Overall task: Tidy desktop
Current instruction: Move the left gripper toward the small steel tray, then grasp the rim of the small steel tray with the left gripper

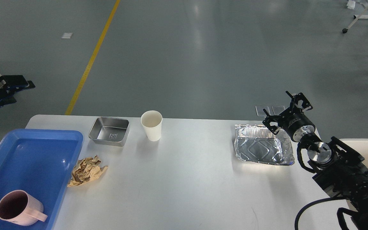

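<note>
Pink mug (18,209) is lying in the blue tray (43,150) at lower left. Filling the lower frame, the white desk (184,179) is carrying crumpled brown paper (87,171), a steel pan (109,131), a paper cup (151,125) and a foil tray (262,149). At right, the right tool (287,110) is hovering with its 2 fingers spread apart, gripping nothing.

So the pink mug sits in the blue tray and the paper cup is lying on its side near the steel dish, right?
Not quite. The head view shows the paper cup standing upright, open end up, beside the steel dish. The pink mug is indeed in the blue tray.
</note>
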Robot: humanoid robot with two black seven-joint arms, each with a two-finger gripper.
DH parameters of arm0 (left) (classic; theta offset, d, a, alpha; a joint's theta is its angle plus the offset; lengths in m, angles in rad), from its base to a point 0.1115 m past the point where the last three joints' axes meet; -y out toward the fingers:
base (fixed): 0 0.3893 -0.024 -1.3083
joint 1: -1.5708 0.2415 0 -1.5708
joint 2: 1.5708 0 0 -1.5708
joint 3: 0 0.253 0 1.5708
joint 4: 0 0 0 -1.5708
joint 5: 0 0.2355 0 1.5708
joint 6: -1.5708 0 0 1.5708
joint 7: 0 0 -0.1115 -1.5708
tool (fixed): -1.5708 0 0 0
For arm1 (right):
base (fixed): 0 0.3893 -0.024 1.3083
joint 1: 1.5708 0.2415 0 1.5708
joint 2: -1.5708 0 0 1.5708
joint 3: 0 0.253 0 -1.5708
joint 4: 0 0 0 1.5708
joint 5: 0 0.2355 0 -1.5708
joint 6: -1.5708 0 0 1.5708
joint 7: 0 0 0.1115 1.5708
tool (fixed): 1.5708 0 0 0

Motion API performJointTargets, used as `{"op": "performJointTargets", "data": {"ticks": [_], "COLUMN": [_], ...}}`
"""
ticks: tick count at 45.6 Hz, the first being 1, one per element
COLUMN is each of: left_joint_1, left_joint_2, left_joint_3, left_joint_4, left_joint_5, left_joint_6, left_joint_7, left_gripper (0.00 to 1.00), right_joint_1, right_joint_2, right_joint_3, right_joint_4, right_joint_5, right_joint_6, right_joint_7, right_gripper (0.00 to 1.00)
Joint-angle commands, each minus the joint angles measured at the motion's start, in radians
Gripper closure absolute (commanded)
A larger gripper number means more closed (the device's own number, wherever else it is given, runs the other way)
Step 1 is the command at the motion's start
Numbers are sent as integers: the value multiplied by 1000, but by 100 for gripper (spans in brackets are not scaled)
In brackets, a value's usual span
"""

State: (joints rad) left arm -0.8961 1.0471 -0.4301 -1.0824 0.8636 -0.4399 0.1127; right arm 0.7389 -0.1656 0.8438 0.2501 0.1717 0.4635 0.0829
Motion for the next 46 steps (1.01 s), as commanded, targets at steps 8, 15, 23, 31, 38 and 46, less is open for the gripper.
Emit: {"op": "performJointTargets", "data": {"ticks": [8, 15, 23, 31, 38, 46], "left_joint_1": [-7, 0, 22, 63, 115, 160], "left_joint_2": [-309, -439, -530, -567, -573, -585], "left_joint_3": [77, 88, 114, 113, 102, 97], "left_joint_4": [265, 367, 406, 406, 406, 456], "left_joint_5": [8, 14, 12, -12, -72, -316], "left_joint_6": [47, 116, 173, 176, 174, 236], "left_joint_7": [18, 18, 16, 13, -1, -11], "left_gripper": [18, 18, 18, 19, 19, 19], "right_joint_1": [-1, -4, -4, -4, -4, -1], "right_joint_2": [0, -2, -3, -5, -3, -3], "right_joint_3": [-2, -2, -15, -28, -28, -29], "right_joint_4": [0, -2, -2, -2, -2, -2], "right_joint_5": [-1, -1, -1, -1, -1, -1], "right_joint_6": [0, 0, 0, 0, 0, 0], "right_joint_7": [0, 0, 0, 0, 0, 0], "right_gripper": [0, 0, 0, 0, 0, 0]}}
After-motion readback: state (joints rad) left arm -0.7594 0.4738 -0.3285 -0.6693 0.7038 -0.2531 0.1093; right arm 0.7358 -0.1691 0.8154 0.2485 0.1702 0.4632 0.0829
